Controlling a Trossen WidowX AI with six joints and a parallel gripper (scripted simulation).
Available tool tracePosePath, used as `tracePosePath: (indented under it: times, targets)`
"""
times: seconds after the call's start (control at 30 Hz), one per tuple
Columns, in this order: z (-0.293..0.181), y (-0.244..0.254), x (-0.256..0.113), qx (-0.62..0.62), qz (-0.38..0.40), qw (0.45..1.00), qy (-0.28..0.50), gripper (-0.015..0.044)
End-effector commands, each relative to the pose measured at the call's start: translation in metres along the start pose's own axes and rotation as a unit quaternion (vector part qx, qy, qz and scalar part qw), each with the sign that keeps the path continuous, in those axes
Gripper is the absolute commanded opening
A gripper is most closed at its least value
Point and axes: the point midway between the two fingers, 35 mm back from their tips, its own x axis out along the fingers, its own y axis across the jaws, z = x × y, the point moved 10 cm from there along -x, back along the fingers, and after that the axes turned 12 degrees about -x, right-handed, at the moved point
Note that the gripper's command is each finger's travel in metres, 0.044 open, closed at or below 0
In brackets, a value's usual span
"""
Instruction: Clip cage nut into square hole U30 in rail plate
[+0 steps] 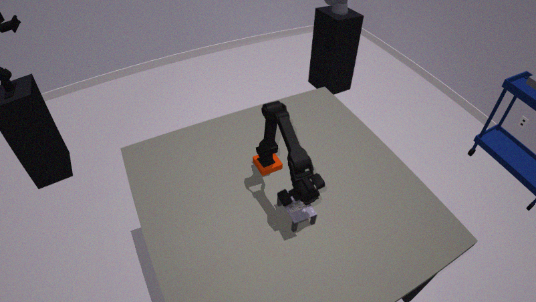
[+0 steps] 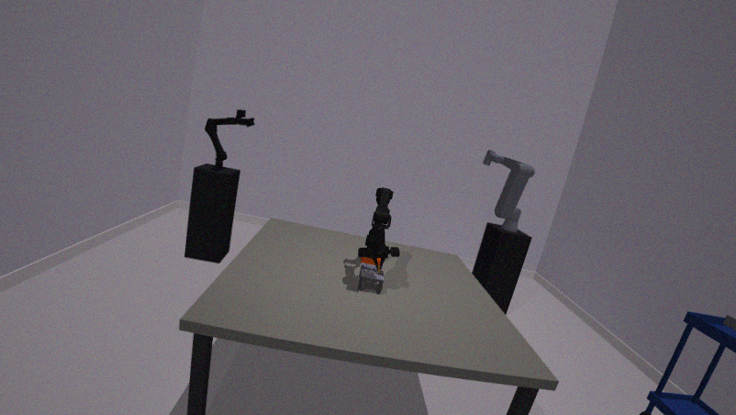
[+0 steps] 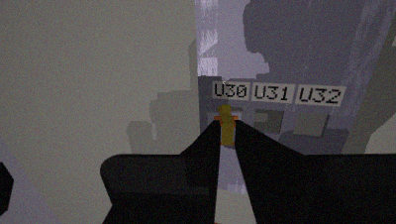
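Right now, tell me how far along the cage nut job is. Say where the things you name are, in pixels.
Picked up: the yellow cage nut (image 3: 227, 130) is pinched between the gripper's (image 1: 300, 204) (image 3: 228, 124) black fingers. In hand: it is lined up at the hole marked U30 in the rail plate (image 1: 302, 214) (image 3: 287, 59); whether its wings are hooked through, I cannot tell. Left: seating it if needed, opening the fingers and backing clear.

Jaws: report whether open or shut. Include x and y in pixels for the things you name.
Shut on the yellow cage nut (image 3: 227, 131); the wrist view shows it pinched between both black fingertips.
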Motion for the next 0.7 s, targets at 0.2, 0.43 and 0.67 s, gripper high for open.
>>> tracePosePath:
  times: [0.2, 0.43, 0.67]
  targets:
    - [-0.0004, -0.0028, 0.0006, -0.002, 0.011, 1.0, -0.002, 0.0023]
    - [-0.0009, -0.0053, 0.0008, -0.002, 0.019, 1.0, -0.004, 0.0023]
    - [-0.0013, -0.0074, 0.001, -0.002, 0.026, 1.0, -0.006, 0.0023]
